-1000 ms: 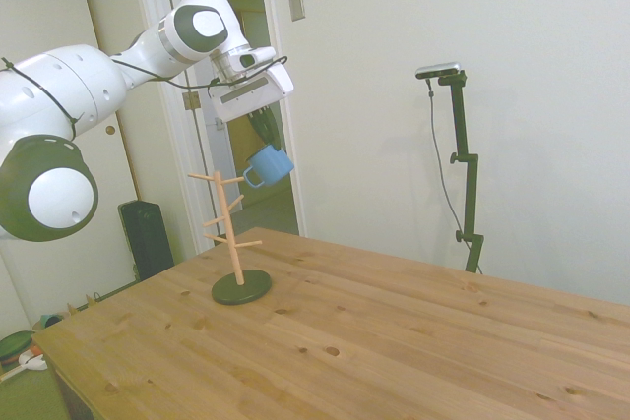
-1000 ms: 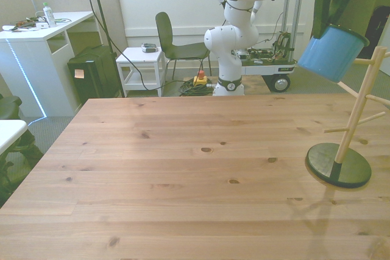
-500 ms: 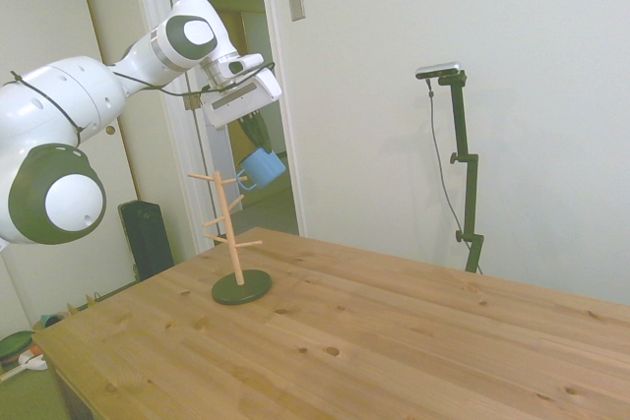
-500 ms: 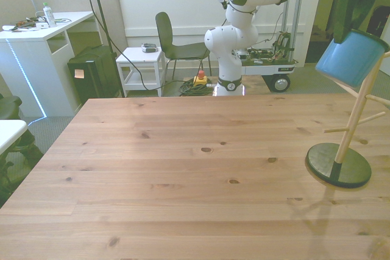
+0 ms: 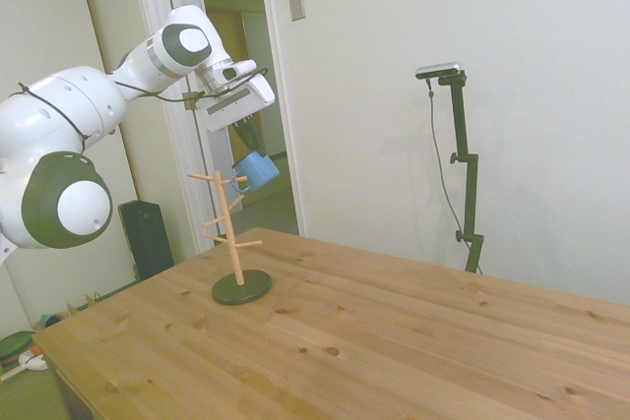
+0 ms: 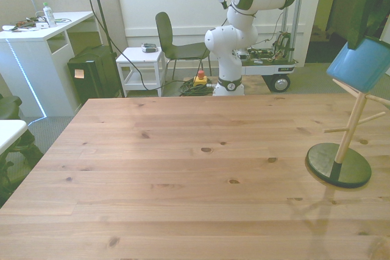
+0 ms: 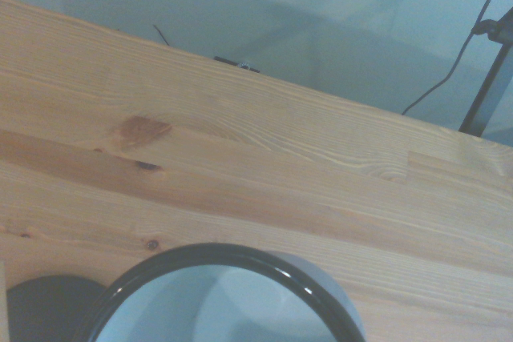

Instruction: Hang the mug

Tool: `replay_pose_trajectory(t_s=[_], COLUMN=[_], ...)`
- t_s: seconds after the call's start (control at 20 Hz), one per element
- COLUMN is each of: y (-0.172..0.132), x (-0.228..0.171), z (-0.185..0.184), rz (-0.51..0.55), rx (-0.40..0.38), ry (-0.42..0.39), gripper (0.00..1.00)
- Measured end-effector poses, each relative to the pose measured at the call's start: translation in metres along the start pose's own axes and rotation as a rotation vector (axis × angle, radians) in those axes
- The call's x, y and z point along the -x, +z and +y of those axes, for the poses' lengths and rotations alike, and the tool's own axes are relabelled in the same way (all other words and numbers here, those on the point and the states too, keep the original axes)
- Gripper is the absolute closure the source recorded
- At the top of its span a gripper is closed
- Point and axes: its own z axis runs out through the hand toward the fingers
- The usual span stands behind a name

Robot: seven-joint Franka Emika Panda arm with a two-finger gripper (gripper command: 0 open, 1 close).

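While my gripper [image 5: 245,137] grips the mug [image 5: 256,170] tilted by the rack [image 5: 232,235] top, handle visible side-on only, white inside in wrist view.

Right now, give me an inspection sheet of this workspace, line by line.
Surface: wooden table, bare apart from the rack.
Job's things: light-blue mug held in the air, tilted, at the top pegs of the wooden mug rack; whether the handle is on a peg cannot be told.
Clutter: nothing seen on the table.
Grippers: gripper above the mug, shut on it.
Cables: black cable along the arm.
Surroundings: dark chair, white desk, doorway.
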Motion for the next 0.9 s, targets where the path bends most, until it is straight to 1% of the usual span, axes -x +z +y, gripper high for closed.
replay_pose_trajectory(t_s=[0.4,0.9], y=[0.031,0.038], x=[-0.004,-0.004], z=[-0.010,-0.013], rz=[-0.027,-0.052], rx=[0.018,0.002], ry=[0.006,0.004], gripper=[1.00,1.00])
